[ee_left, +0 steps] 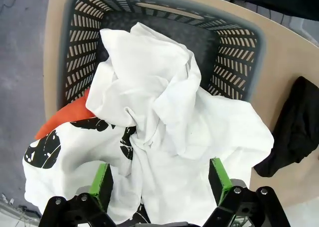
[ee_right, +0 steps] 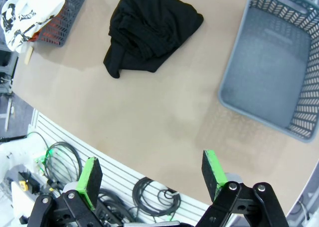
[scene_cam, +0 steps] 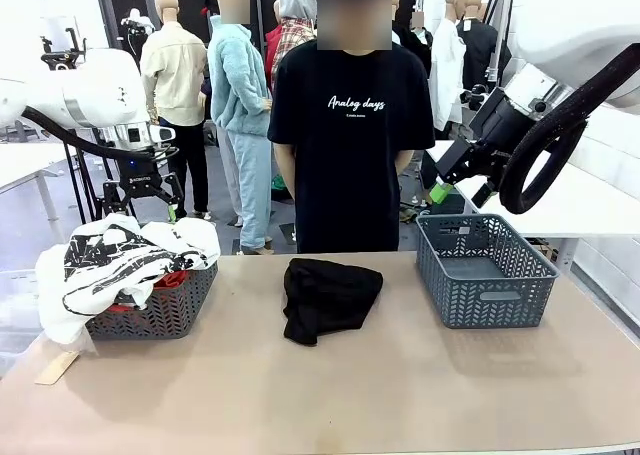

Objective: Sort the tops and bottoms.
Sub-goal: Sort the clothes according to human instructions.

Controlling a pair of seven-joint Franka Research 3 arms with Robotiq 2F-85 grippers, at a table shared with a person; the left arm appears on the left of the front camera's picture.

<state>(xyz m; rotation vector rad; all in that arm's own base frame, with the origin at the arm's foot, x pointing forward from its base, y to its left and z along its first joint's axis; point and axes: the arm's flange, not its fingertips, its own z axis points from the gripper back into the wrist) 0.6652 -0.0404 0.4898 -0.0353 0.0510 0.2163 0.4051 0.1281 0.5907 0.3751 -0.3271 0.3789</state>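
Across the tan table (scene_cam: 400,395) two grey baskets stand well apart, one toward each end, most likely so that each kind of garment gets its own. A person (scene_cam: 345,125) stands at the far side behind the middle, hands off the table.

On the robot's left, the left basket (scene_cam: 165,315) holds both tops. The white top (scene_cam: 120,255) with bold black print is heaped high and spills over the outer rim. The orange-red top (scene_cam: 172,278) lies under it and shows as no more than a sliver. The right basket (scene_cam: 485,275) has nothing in it, so it looks reserved for the bottoms.

The black bottoms (scene_cam: 325,297) lie crumpled on the bare table between the baskets, touching neither — judged from this, they are the one piece not yet sorted.

The left gripper (ee_left: 160,179) hangs just above the white top with its green pads spread wide and no cloth pinched. The right gripper (ee_right: 152,174) is raised by the right basket. Its fingers are wide apart too, and it holds nothing — well placed, I judge, to go for the bottoms.

Count: two baskets, two tops, one pair of bottoms, two grippers, one person.
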